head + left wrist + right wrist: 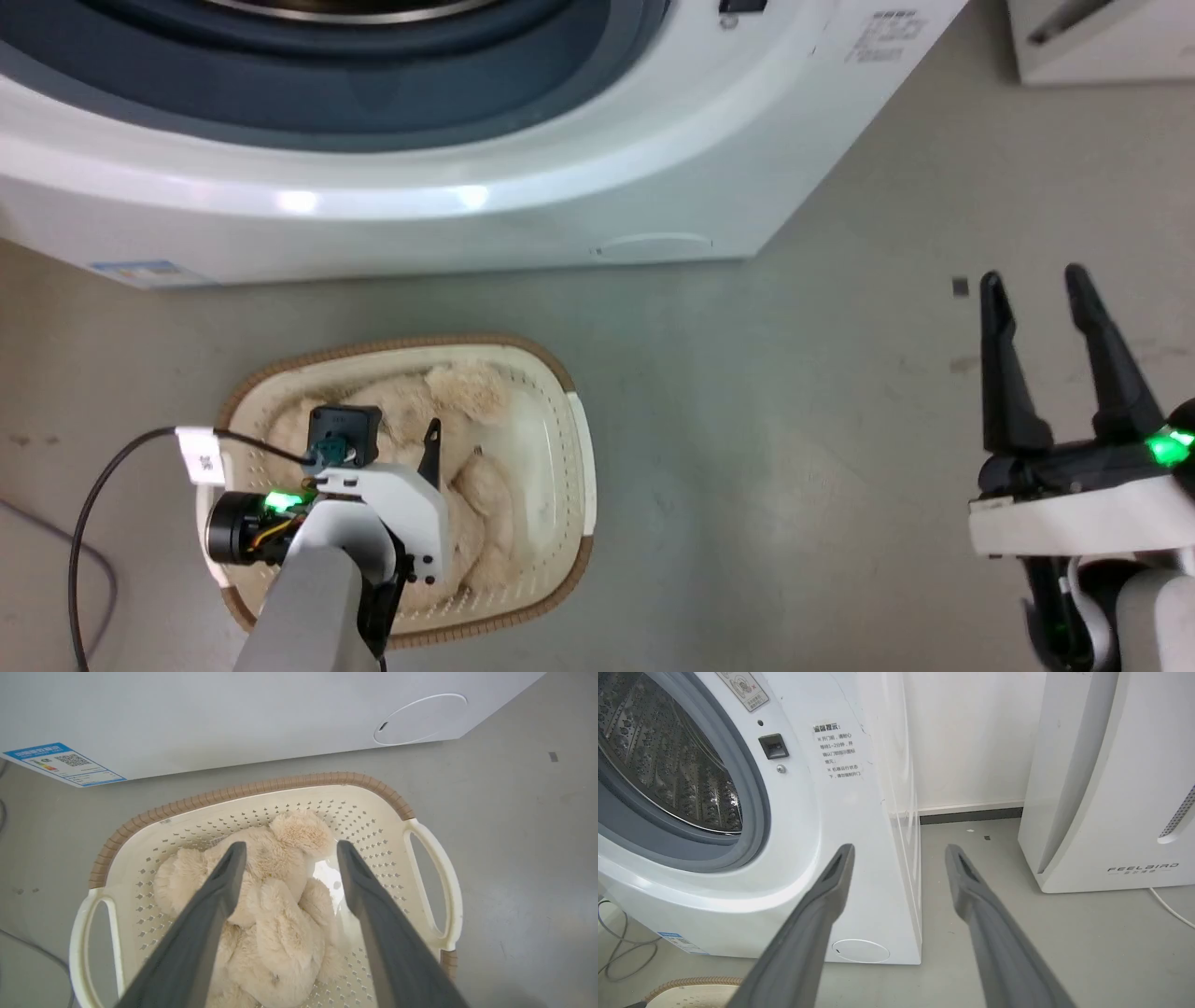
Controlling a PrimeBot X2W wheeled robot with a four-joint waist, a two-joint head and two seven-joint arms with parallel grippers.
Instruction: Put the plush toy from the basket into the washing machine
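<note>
Two dark fingers of the left gripper (290, 844) stand spread wide apart with nothing between them, pointing down into the basket (261, 787). One finger crosses the plush toy's (280, 933) body and the other runs along the toy's side, over a glossy bare patch of the basket's bottom. Whether the tips touch the fur cannot be told. The toy lies curled along the middle of the basket, its fluffy upper end near the far perforated wall and the side walls clear of it.

In the head view the pale left forearm (313, 607) rises from the bottom edge, its wrist bent down over the basket's near half. A black cable (93, 495) loops off the wrist to the left.

The basket sits on the grey floor (794, 420), its brown far rim near the washing machine's (467, 205) lower front, a strip of floor between them. The grey-gasketed porthole gapes above, steel drum showing.

Well apart, the right gripper (1032, 275) hangs over bare floor, fingers parted and empty, aimed past the washer's front corner, beside a white FEELBIRD appliance (1111, 812).
</note>
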